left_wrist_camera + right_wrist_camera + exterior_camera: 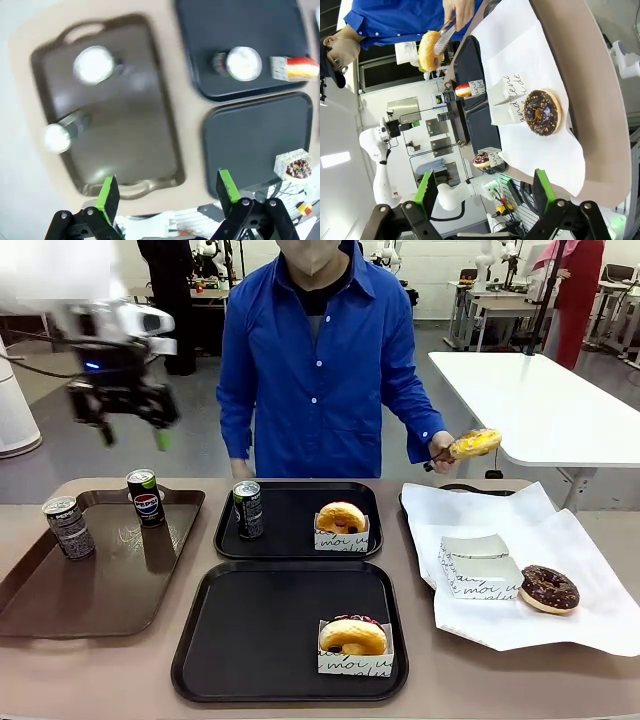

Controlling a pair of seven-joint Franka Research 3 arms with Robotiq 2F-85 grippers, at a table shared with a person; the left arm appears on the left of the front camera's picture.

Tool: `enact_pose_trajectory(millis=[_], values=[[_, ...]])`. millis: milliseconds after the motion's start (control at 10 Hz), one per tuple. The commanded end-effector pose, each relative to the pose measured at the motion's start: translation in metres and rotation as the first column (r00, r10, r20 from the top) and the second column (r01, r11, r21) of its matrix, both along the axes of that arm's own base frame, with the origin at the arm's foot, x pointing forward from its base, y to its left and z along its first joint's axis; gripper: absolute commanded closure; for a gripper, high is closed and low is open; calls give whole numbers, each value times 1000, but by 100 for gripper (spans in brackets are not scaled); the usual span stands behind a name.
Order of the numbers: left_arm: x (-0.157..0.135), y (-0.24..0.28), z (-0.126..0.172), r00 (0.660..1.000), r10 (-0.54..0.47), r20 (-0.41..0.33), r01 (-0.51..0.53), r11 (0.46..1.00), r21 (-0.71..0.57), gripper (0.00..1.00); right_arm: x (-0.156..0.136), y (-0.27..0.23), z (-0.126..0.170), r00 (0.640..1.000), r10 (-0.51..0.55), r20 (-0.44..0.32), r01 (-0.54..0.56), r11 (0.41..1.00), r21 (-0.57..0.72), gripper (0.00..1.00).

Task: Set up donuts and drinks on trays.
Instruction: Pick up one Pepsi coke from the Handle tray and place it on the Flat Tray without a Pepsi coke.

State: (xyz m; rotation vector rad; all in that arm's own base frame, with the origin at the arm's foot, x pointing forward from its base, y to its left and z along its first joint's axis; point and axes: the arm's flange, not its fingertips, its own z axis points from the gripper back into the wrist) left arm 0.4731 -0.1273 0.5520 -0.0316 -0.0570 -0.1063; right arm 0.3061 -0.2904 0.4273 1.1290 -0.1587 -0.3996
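Two black trays lie mid-table. The far tray [292,540] carries one can [248,509] and a sleeved golden donut [341,523]. On the near tray [255,635] sits another sleeved donut [354,642]. Two more cans [68,527] [146,497] stand on the brown tray [110,585]. My left gripper [134,437] hangs open high above that tray, its view looking down on the can tops [93,65] [57,137]. My right gripper [484,187] is open and empty, off the table edge near a chocolate donut [542,112].
White paper [590,540] at the right holds empty sleeves [478,565] and the chocolate donut [549,588]. The person across the table holds a yellow-glazed donut [474,444] in tongs above the paper. A white table [550,400] stands behind.
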Motion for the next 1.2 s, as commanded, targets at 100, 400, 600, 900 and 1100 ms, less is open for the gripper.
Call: enact_pose_trajectory(millis=[100,400,600,900,1100], values=[[-11,85,-11,989,147,-12,-148,989,-22,0,-1,1,-1,1000,3,14,-3,1000,10,0],[7,140,-36,980,196,-10,-196,975,-107,0,-1,1,-1,1000,3,14,-3,1000,10,0],[13,148,-63,980,201,14,-198,976,-90,0,-1,1,-1,1000,3,14,-3,1000,10,0],[17,150,-64,975,220,11,-219,974,-66,0,-1,1,-1,1000,3,14,-3,1000,10,0],[17,150,-64,975,220,11,-219,974,-66,0,-1,1,-1,1000,3,14,-3,1000,10,0]])
